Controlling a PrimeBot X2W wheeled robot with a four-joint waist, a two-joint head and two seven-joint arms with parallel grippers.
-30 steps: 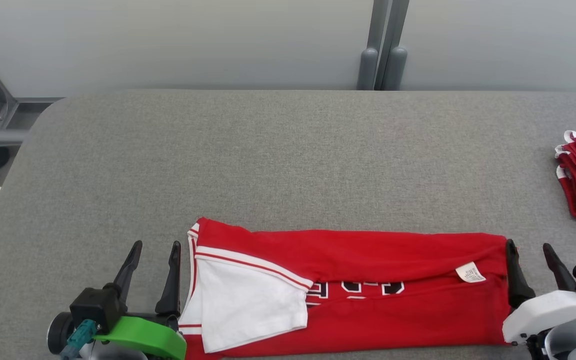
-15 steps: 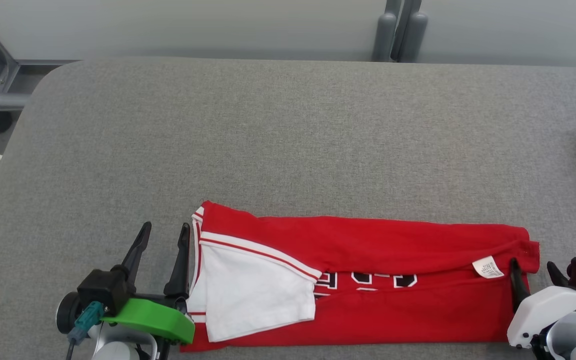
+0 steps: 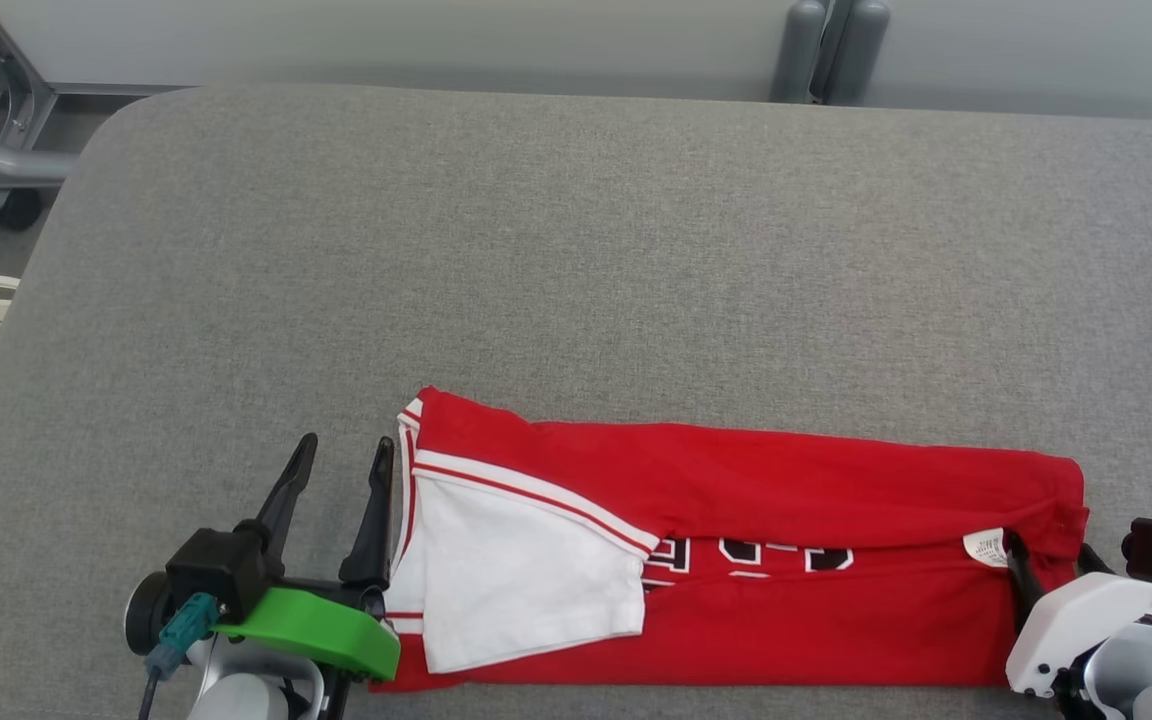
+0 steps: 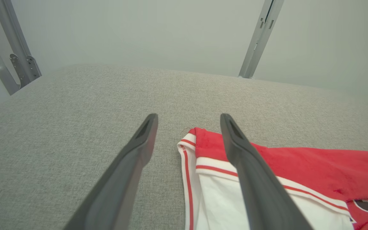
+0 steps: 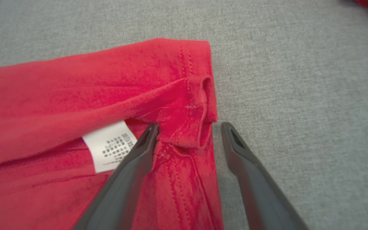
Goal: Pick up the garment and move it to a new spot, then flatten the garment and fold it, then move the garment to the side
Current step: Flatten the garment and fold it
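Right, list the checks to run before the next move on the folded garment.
1. Left gripper open: ok, its fingers are spread above the table, beside the garment's left edge.
2. Right gripper open: ok, the hem corner sits between its fingers.
3. Garment folded into a long strip on the table: ok.
4. Hem corner flat: not ok, it is bunched into a small fold.
5. Care label clear of the right gripper: cannot tell; it lies right beside one finger.
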